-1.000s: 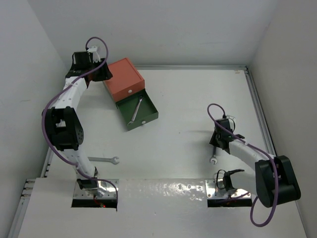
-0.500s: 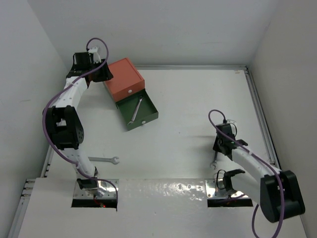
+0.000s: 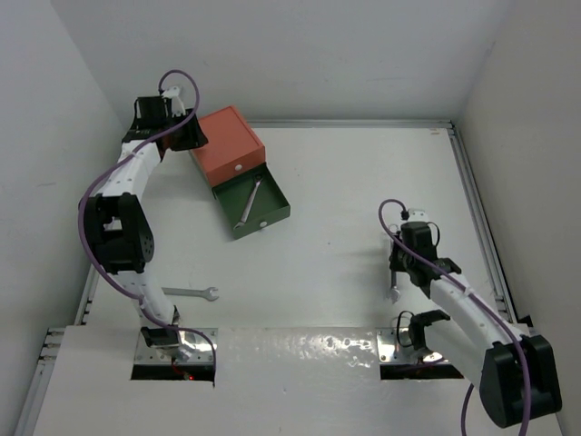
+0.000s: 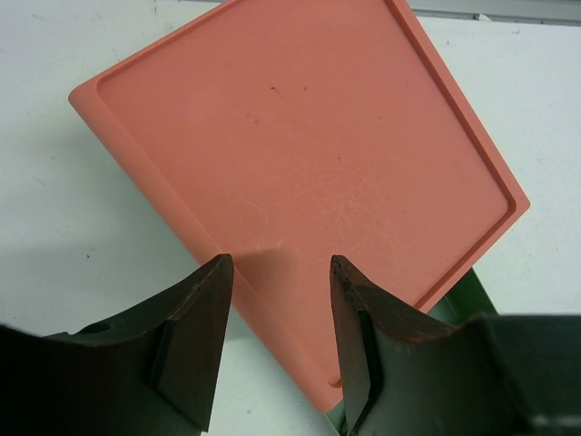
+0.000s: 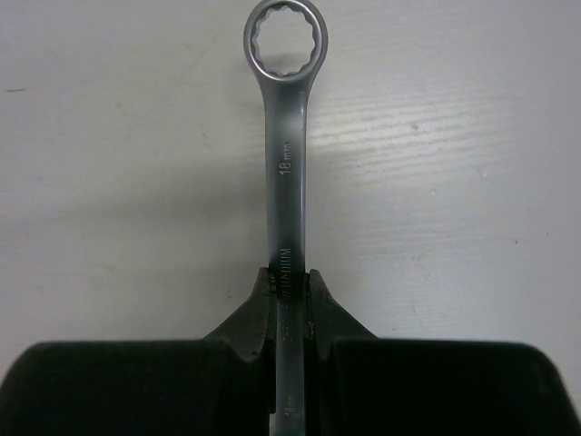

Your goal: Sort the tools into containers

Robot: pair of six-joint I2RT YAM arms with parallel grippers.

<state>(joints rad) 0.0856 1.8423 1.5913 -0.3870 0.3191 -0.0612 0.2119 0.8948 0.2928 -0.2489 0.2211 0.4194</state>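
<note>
On the right side of the table [image 3: 345,173], the right gripper [image 5: 289,277] is clenched on a just-lifted wrench [image 5: 284,154], likely to carry it to the open green drawer [image 3: 270,213], while the left gripper [image 4: 277,272] hangs released above the orange drawer [image 4: 300,154].

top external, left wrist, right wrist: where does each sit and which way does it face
Top external: above and behind, looking down on the table; left arm and right arm show.
Left wrist: on left arm, facing down at the orange-red drawer; own jaws apart.
Right wrist: on right arm, facing down at a wrench; own jaws shut on it.
Shared: top external shows both drawer and wrench.
</note>
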